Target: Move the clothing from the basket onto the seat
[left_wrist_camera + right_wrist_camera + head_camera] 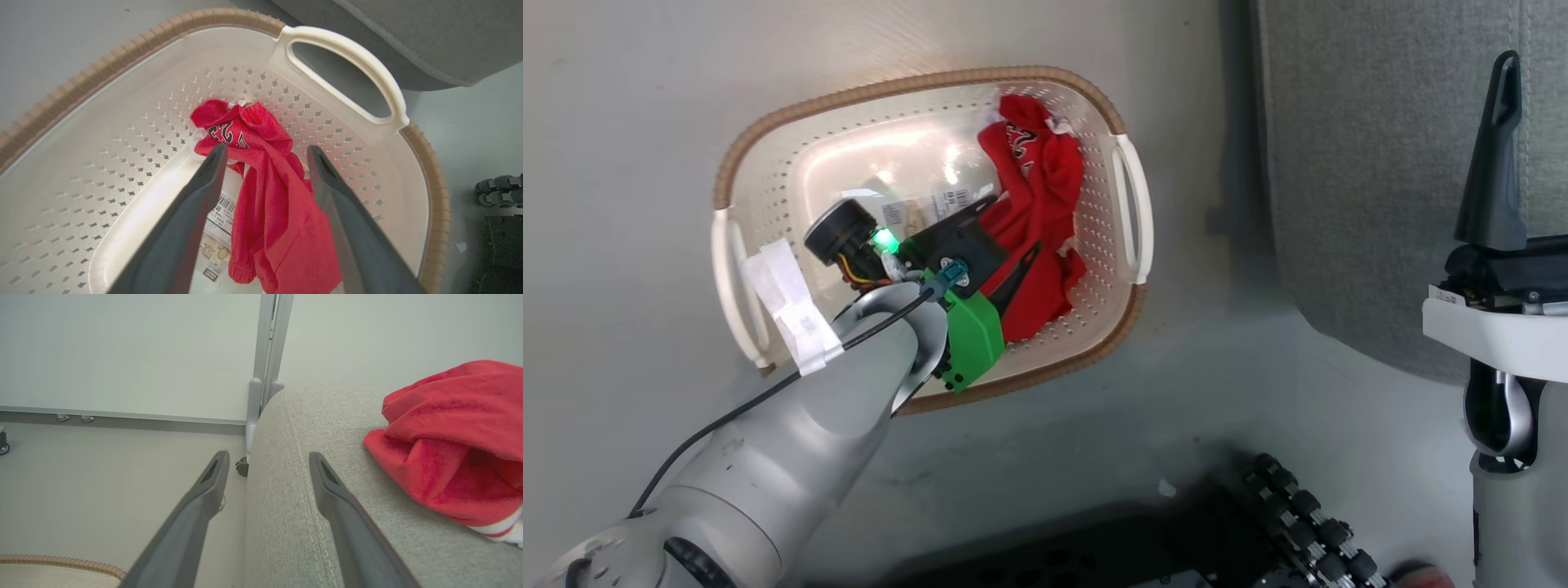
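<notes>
Head view, 11 o'clock: oval cream laundry basket with a brown woven-look rim, standing on a pale floor. Inside, toward the basket's 3 o'clock end: crumpled red garment with dark print and a scrap of white trim at its top.

Reaching in from 7 o'clock: pale left arm ending in the left gripper, released, spread wide, nothing clamped.

Left wrist view: two dark fingers straddling the red garment, cloth running from centre down to 6 o'clock. Contact hard to judge, possibly hovering just above it. At 7 o'clock on the basket bottom, partly under the cloth: printed barcode label. At 1 o'clock: white basket handle, and beyond it the grey seat.

Head view, 2 o'clock: the same grey upholstered seat, near the basket. At 3 o'clock: right gripper, pointing up, well apart from the basket.

Right wrist view: fingers parted, holding nothing, one over the floor and one over the seat's rounded, stitched edge. At 3 o'clock on the cushion: second red garment, bunched, white-striped hem at 4 o'clock. At 12 o'clock behind: white wall and a grey post.
</notes>
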